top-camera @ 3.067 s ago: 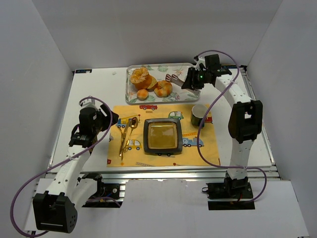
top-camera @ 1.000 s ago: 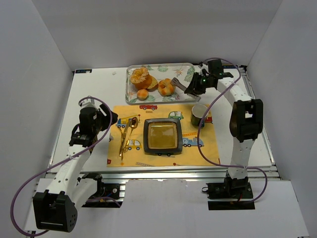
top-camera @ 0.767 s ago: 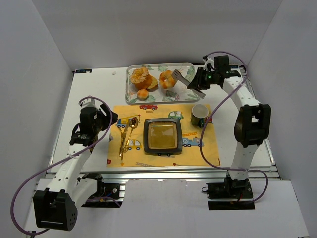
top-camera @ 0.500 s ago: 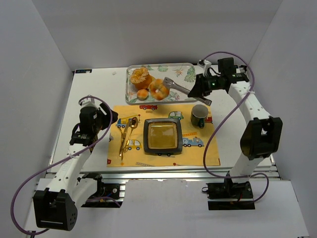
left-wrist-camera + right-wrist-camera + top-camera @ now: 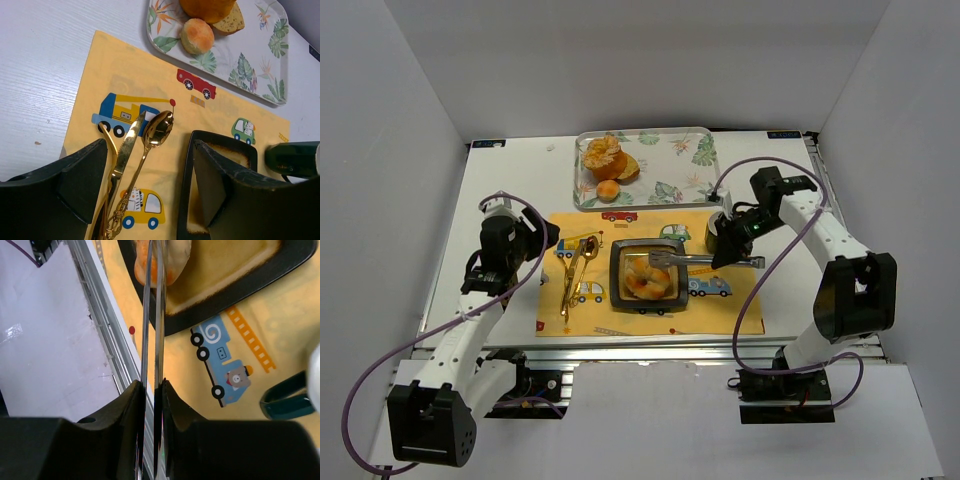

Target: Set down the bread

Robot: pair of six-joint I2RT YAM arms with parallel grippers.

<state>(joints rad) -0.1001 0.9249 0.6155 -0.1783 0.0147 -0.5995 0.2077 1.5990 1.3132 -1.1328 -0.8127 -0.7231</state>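
The bread (image 5: pixel 644 279), a golden-brown knotted roll, is pinched in the tips of metal tongs (image 5: pixel 682 259) over the inside of the black square plate (image 5: pixel 616 291). I cannot tell whether it touches the plate. My right gripper (image 5: pixel 725 251) is shut on the tongs' handles, just right of the plate. In the right wrist view the tongs (image 5: pixel 152 315) run up from the gripper (image 5: pixel 153 386) to the bread (image 5: pixel 172 260) at the top edge, over the plate (image 5: pixel 240 282). My left gripper (image 5: pixel 542 241) is open and empty above the gold cutlery (image 5: pixel 575 272).
A leaf-patterned tray (image 5: pixel 670 180) at the back holds a ruffled orange pastry (image 5: pixel 603 155) and a tiny bun (image 5: pixel 608 190). A dark green mug (image 5: pixel 718 230) stands right beside my right gripper. The yellow placemat (image 5: pixel 720 305) lies under the plate. Spoon (image 5: pixel 157 127) lies below the left fingers.
My right arm has swung from the tray toward me, carrying the bread in the tongs to the black plate. The left arm has not moved.
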